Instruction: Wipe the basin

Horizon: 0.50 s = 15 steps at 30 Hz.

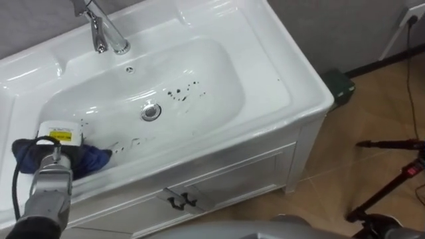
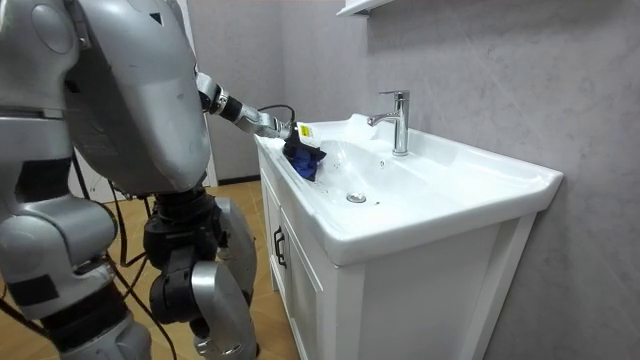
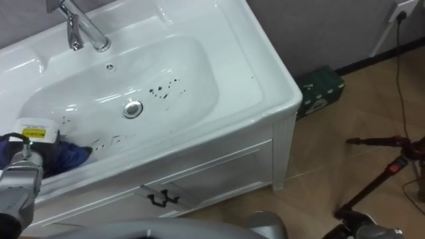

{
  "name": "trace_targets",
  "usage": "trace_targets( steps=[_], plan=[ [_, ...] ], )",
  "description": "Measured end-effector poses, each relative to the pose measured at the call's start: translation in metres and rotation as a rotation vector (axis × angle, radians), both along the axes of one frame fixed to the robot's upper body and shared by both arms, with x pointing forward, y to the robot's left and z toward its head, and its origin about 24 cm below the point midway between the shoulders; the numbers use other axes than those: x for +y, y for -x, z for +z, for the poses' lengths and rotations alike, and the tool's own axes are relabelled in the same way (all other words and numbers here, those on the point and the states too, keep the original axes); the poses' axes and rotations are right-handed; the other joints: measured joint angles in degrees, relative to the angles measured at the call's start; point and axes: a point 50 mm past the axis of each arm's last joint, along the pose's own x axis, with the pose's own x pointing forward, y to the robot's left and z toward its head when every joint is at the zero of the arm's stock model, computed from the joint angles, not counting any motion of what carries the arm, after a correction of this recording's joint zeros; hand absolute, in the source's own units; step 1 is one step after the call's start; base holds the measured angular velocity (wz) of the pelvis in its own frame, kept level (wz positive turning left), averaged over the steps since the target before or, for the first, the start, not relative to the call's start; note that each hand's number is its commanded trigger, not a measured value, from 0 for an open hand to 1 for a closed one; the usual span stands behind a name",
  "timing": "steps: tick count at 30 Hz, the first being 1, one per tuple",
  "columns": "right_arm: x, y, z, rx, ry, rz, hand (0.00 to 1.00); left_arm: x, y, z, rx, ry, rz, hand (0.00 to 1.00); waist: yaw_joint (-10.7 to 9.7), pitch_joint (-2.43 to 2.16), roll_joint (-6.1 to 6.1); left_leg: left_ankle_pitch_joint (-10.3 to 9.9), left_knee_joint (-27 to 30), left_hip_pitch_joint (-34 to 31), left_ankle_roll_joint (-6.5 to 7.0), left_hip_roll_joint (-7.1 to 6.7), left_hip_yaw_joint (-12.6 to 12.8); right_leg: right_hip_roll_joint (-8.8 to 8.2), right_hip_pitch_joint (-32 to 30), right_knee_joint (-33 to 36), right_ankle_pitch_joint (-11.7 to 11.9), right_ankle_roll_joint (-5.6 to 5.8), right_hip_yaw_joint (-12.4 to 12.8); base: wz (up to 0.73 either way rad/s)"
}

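You are looking down at a white basin (image 1: 265, 60) that sits on a white cabinet (image 1: 252, 172) with dark door handles (image 1: 180, 201). Your left hand (image 1: 60, 135) is down at the left end of the basin, close to the front wall. A blue cloth (image 1: 89, 159) is bunched up around it and lies against the basin's inside. The cloth hides the fingers, so you cannot tell if they are curled or straight. In the room view the cloth hangs just below the hand, at the basin's near edge, and the robot stands beside the cabinet on the room view's left, with its arm reaching out over the basin. The shiny tap (image 1: 103, 30) stands at the back rim. The round drain (image 1: 151, 111) is in the middle of the basin floor. A bunch of dark specks (image 1: 182, 93) lies a little to the right of the drain, well apart from the cloth. A few small marks (image 1: 126, 145) show just beside the cloth. On the wooden floor (image 1: 319, 192) to the right you can see a green box (image 1: 339, 86) by the grey wall (image 1: 345, 26) and a black stand (image 1: 392, 179) nearer to you
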Motion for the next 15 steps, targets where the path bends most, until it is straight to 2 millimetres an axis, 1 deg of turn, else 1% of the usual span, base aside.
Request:
trace_targets(
  steps=[2,3,4,5,7,10,12,14,15],
  plan=[
    [0.007,-0.001,-0.003,0.001,-0.017,-0.002,0.0,-0.004,-0.01,0.004,-0.014,0.011,0.001,1.0,0.0,0.04,-0.69,0.0,0.12,-0.9,0.0,0.08,-0.01,0.03,-0.72,0.02,0.01,0.01,-0.32,0.19],
    [0.012,-0.003,-0.006,0.0,-0.028,-0.007,0.0,-0.006,-0.015,0.005,-0.02,0.017,0.004,1.0,0.06,-0.04,-1.07,0.0,0.28,-1.58,0.0,0.16,-0.19,0.08,-1.25,0.06,0.11,-0.03,-0.4,0.08],
    [0.016,-0.004,-0.008,0.001,-0.041,-0.005,0.0,-0.01,-0.02,0.006,-0.035,0.05,0.016,1.0,-0.1,0.11,-1.42,0.0,0.62,-2.11,0.0,0.21,-0.31,0.03,-1.48,0.07,0.25,-0.06,-0.66,0.1],
    [0.018,-0.004,-0.008,-0.001,-0.049,-0.009,0.0,-0.013,-0.024,0.007,-0.044,0.075,0.025,1.0,-0.11,0.12,-1.56,0.0,0.99,-2.61,0.01,0.22,-0.4,-0.05,-1.61,0.06,0.27,-0.03,-0.97,0.18],
    [0.024,-0.007,-0.01,-0.009,-0.069,-0.013,0.0,-0.026,-0.036,0.009,-0.079,0.158,0.039,1.0,-0.04,0.4,-2.05,-0.08,1.71,-3.91,0.14,0.32,-0.33,-0.15,-2.21,0.09,0.4,0.07,-1.53,0.15],
    [0.03,-0.012,-0.012,-0.021,-0.086,-0.017,0.0,-0.039,-0.048,0.014,-0.109,0.219,0.032,1.0,-0.3,0.48,-2.27,-0.25,2.23,-5.55,0.39,0.51,-0.38,-0.07,-3.4,0.17,0.68,0.05,-1.59,0.01],
    [0.032,-0.008,-0.014,-0.01,-0.092,-0.025,0.0,-0.046,-0.057,0.018,-0.118,0.27,0.043,1.0,-0.31,0.68,-2.43,-0.28,2.51,-5.89,0.43,0.53,-0.4,-0.17,-3.6,0.24,0.73,0.09,-1.92,0.07],
    [0.034,-0.007,-0.015,-0.005,-0.098,-0.024,0.0,-0.049,-0.06,0.02,-0.119,0.3,0.05,1.0,-0.19,0.73,-2.47,-0.3,3.11,-6.5,0.47,0.65,-0.37,-0.23,-4.3,0.49,0.73,0.09,-1.33,-0.09],
    [0.035,-0.007,-0.015,-0.002,-0.1,-0.018,0.0,-0.051,-0.063,0.021,-0.119,0.317,0.054,1.0,-0.31,0.83,-2.4,-0.33,3.19,-6.67,0.47,0.93,-0.35,-0.33,-4.7,0.82,0.71,0.1,-1.05,-0.14]
  ],
)
